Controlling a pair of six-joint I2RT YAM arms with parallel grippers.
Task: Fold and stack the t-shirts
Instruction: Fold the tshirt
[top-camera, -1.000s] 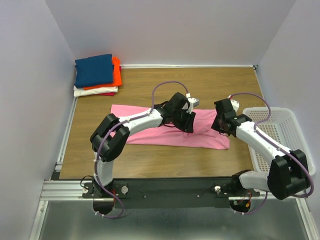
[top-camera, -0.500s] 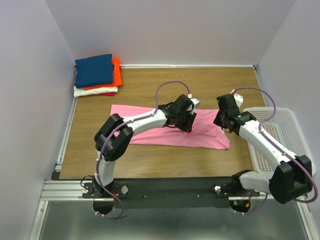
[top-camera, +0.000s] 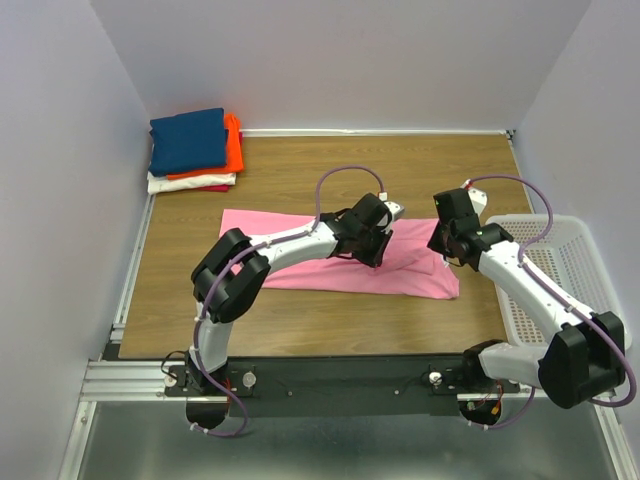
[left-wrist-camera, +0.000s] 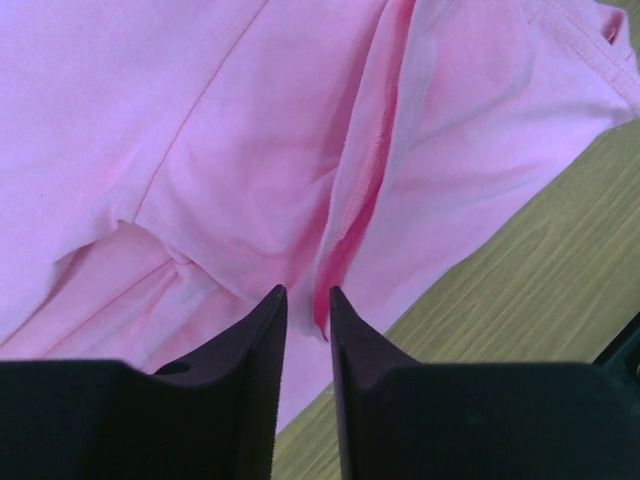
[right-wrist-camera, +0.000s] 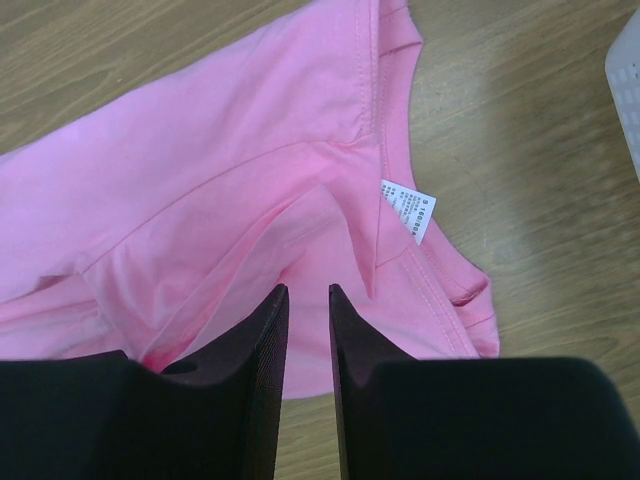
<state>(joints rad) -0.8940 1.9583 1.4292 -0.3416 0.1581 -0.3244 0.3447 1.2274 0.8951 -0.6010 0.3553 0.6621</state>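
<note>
The top camera sat high above and behind the two arm bases, looking forward and down over the whole counter (top-camera: 300, 165), far enough off to take in the basket (top-camera: 575, 250) and the pink shirt (top-camera: 290, 270). Each wrist camera rode just behind its arm's end, one at the left tool (left-wrist-camera: 308, 292) and one at the right tool (right-wrist-camera: 308, 290), peering along dark fingers (left-wrist-camera: 250, 400) from very close at the cloth below. All three shared that shirt: the left wrist saw a creased stretch and one edge, the right wrist its neck end with the label (right-wrist-camera: 407, 212).
</note>
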